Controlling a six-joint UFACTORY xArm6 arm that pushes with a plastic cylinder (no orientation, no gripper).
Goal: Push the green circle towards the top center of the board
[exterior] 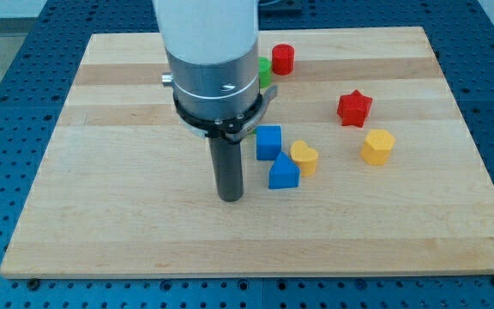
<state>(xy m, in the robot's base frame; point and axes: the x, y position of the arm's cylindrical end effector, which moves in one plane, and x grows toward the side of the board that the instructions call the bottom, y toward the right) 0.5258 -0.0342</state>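
Note:
The green circle [264,72] is near the board's top centre, partly hidden behind the arm's body; about half of it shows, just left of the red cylinder [283,58]. My tip [230,197] rests on the board well below it, a little left of the blue triangle [284,172]. The green star is hidden behind the arm.
A blue cube [269,142] stands above the blue triangle, with a yellow heart [304,158] beside them on the right. A red star [354,108] and a yellow hexagon [376,146] lie at the right. The wooden board [101,206] ends at the blue perforated table.

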